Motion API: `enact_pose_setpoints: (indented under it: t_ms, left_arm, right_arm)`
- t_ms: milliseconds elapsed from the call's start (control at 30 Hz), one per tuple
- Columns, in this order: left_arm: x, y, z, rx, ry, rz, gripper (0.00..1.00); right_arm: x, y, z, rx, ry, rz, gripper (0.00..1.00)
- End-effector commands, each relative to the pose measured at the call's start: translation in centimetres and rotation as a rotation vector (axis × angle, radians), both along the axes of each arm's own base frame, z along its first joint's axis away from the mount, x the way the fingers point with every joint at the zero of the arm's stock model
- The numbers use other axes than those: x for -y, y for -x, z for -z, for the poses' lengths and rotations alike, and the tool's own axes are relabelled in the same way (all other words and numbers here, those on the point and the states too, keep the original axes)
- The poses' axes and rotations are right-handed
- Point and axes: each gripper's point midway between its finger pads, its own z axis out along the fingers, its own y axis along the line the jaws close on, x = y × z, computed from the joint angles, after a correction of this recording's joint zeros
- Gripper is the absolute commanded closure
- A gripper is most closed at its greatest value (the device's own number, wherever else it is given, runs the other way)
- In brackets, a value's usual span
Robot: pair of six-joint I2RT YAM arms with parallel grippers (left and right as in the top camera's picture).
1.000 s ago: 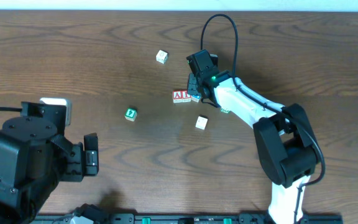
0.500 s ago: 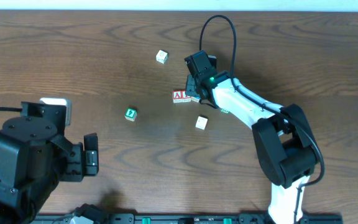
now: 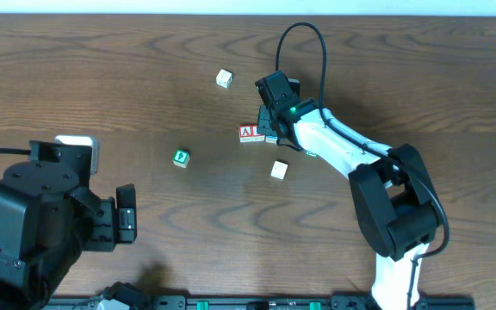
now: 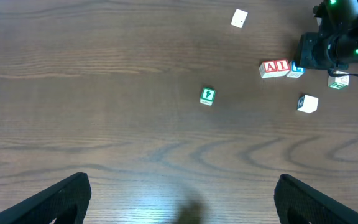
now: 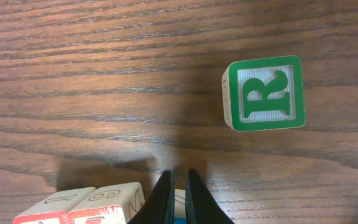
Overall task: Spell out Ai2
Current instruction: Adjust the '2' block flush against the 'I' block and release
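Two red blocks reading "A" and "I" (image 3: pixel 250 132) stand side by side mid-table, also in the left wrist view (image 4: pixel 274 67). A blue block (image 3: pixel 271 136) sits against the right side of the "I" block; its face is hidden. My right gripper (image 3: pixel 273 127) is shut, its fingertips (image 5: pixel 179 186) pressed together just over the blue block (image 5: pixel 180 208), beside the red blocks (image 5: pixel 104 202). My left gripper (image 4: pixel 182 202) is open and empty, high above the table's near left, far from the blocks.
A green "R" block (image 5: pixel 266 93) lies right of the gripper, also in the left wrist view (image 4: pixel 338 81). A white block (image 3: pixel 279 170) lies below the row, a green block (image 3: pixel 181 158) to its left, another white block (image 3: pixel 224 78) further back.
My right gripper has barely moved, with the blue block beside it. The left arm has not moved.
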Motion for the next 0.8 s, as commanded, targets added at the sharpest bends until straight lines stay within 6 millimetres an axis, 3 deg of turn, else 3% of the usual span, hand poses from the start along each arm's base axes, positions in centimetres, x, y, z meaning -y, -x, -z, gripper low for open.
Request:
enact_pose_setpoints:
  t_ms: [0,133,433,633,767]
  left_arm:
    - [-0.3,0.7,0.4,-0.029,-0.022,0.010,0.05]
    - [-0.3,0.7,0.4,-0.029,-0.022,0.009,0.04]
    - [-0.3,0.7,0.4,-0.029,-0.022,0.010,0.04]
    - [-0.3,0.7,0.4,-0.029,-0.022,0.009,0.05]
    - [-0.3,0.7,0.4,-0.029,-0.022,0.010,0.05]
  right_arm:
    - [-0.7,-0.3,-0.1,0.011,-0.013,0.006,0.93]
    - [0.4,-1.3,-0.6,0.052,0.018,0.039,0.92]
    - [2.8,-1.1,-0.2,0.028,0.086,0.084,0.94]
    - [3.8,0.4,0.5,-0.042,0.108,0.121,0.95]
    - [3.1,0.8,0.7,-0.059,0.082,0.112,0.96]
